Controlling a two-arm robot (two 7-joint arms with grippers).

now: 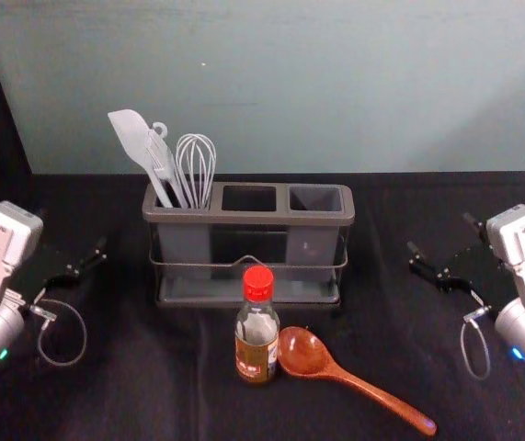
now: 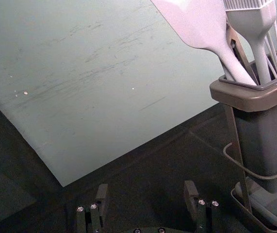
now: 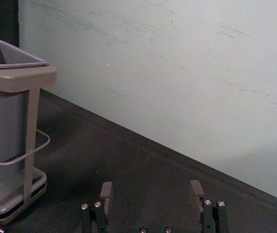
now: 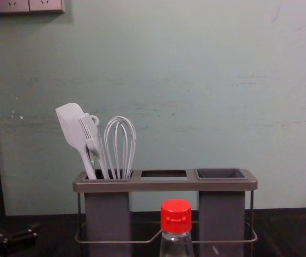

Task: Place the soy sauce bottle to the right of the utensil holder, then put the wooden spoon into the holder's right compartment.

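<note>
Left to right: the left gripper (image 2: 146, 188) is spread wide with nothing between its fingers, level with the left end of the utensil holder and set apart from it. To its right, a spatula (image 1: 133, 138), a basting brush (image 4: 90, 134) and a balloon whisk (image 1: 196, 165) stand in the left compartment of the utensil holder (image 1: 271, 219), whose long axis runs crosswise between the two grippers. The soy sauce bottle (image 1: 256, 344), red-capped and upright, stands in front of the holder, roughly midway between the grippers and nearer the robot than either. Just beside it, on the right gripper's side, lies the wooden spoon (image 1: 372, 390), bowl next to the bottle, handle slanting away rightward and toward the robot. The right compartment (image 1: 315, 198) holds nothing and lies leftward of the right gripper (image 3: 151, 188), which is likewise wide and unloaded, off the holder's right end. The coming move, as judged, is to grasp the bottle: it lies leftward and robotward of the right gripper, its long axis vertical. Neither arm is clearly nearer, but the right suits the destination; its approach should clear the spoon.
</note>
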